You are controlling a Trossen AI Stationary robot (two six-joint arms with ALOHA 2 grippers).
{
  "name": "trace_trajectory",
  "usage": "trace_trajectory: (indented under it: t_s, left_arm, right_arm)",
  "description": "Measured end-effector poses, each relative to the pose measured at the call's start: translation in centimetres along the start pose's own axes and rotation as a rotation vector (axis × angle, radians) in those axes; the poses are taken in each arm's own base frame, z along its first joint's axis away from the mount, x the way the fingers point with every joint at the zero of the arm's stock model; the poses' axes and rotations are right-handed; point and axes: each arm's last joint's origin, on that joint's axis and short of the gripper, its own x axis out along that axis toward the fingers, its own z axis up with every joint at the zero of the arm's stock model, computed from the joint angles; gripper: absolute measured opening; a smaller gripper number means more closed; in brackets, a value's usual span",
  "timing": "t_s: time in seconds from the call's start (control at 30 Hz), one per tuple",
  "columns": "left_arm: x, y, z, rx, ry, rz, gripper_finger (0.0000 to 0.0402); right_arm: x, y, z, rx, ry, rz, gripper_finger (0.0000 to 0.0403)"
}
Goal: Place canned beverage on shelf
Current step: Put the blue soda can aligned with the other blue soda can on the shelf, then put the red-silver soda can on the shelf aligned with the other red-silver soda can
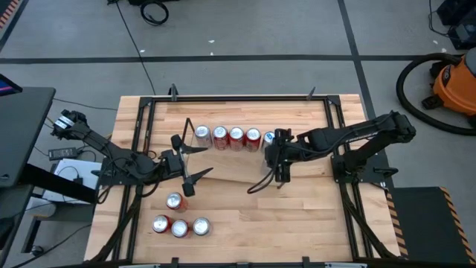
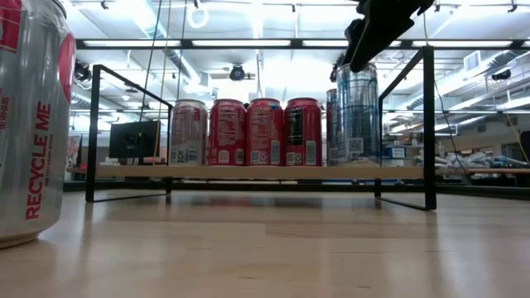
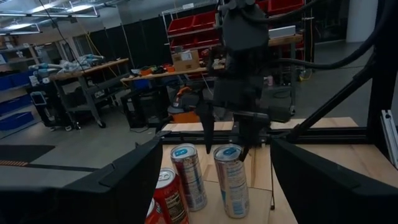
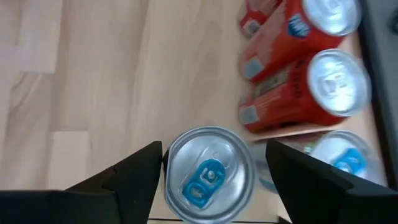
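Note:
The shelf (image 2: 265, 172) is a light-wood board with black wire end frames, and a row of red cans (image 1: 236, 137) stands upright on it. At its right end stands a silver can with a blue tab (image 4: 208, 174), upright on the board (image 2: 356, 116). My right gripper (image 4: 214, 158) hovers just above this can, open, one finger on either side of its top and pointing steeply down (image 3: 227, 140). My left gripper (image 1: 184, 160) waits level at the shelf's left end, open, with nothing between its fingers.
Several loose cans (image 1: 180, 223) stand on the table near the front left; one of them fills the low view's left edge (image 2: 33, 124). A second blue-tabbed can (image 4: 339, 158) stands close beside the one under my right gripper. Black rails (image 1: 141, 149) frame the tabletop.

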Motion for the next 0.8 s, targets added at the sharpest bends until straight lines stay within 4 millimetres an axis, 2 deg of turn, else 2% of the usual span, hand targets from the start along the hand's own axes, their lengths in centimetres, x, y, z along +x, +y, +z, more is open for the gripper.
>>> trace_trajectory:
  t_s: [0.17,0.4,0.47,0.6,0.8]
  left_arm:
    - [0.0,0.0,0.0,-0.005,0.001,0.000,0.0309]
    - [0.0,0.0,-0.3,-0.026,0.021,-0.004,0.0309]
    - [0.0,-0.1,-0.3,-0.021,0.022,-0.031,0.0309]
    - [-0.1,-0.7,-0.7,0.002,0.033,-0.211,0.0309]
    - [0.0,-0.7,-0.7,-0.064,0.041,-0.224,0.0309]
  right_arm:
    - [-1.4,0.0,0.9,-0.004,-0.030,-0.052,0.0298]
    - [-2.9,0.5,2.5,0.038,-0.142,-0.011,0.0298]
    - [-3.1,1.1,2.8,0.063,-0.180,0.019,0.0298]
    - [-3.2,2.7,3.2,0.063,-0.254,0.056,0.0298]
    - [-3.2,4.9,3.3,-0.041,-0.423,-0.050,0.0298]
